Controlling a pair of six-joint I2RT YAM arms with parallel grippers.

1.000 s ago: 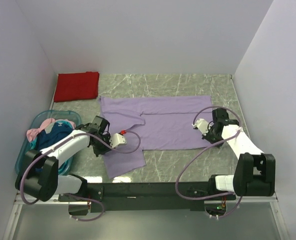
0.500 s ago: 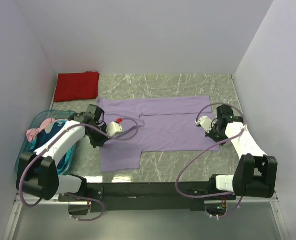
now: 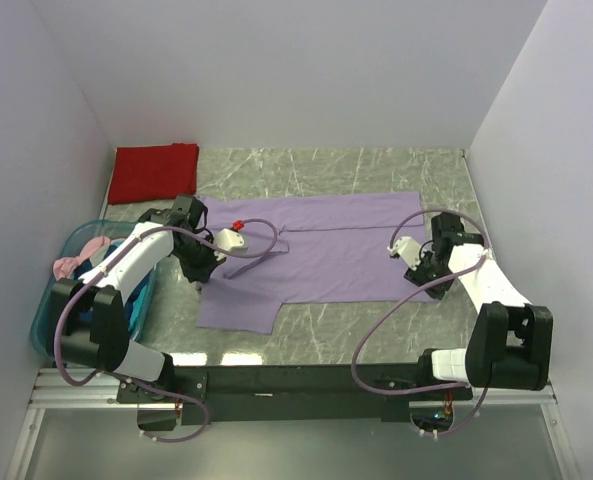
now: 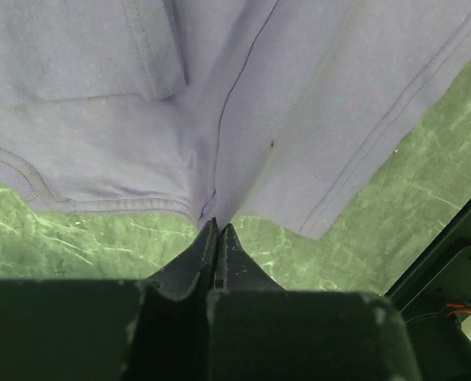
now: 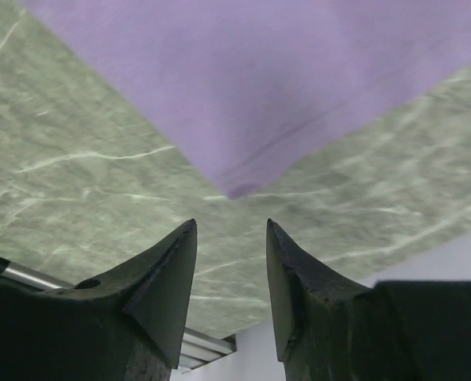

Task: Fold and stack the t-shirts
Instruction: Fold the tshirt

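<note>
- the light purple t-shirt (image 3: 346,245) lies flat across the middle of the table (image 3: 376,170), its long axis running left to right between the two arms.
- the left gripper (image 3: 204,270) sits at the shirt's left end. its wrist view shows the fingers pressed together on a pinch of purple cloth (image 4: 299,103) at the edge, with creases fanning out from the grip (image 4: 217,228).
- the right gripper (image 3: 421,270) is at the shirt's right end with its fingers spread and nothing between them.
- the relation that matters: in the right wrist view a corner of the shirt (image 5: 259,79) points straight at the gap (image 5: 229,230), just ahead of the tips and apart from them. the right arm is plainly the nearer one, and a short advance should put that corner between the fingers.
- room: bare table lies ahead of and behind the shirt, but the right wall is near that end.
- the folded red t-shirt (image 3: 156,172) lies at the back left, near the purple shirt's far left corner.
- other shirts lie heaped in the teal tub (image 3: 126,227) at the left edge.
</note>
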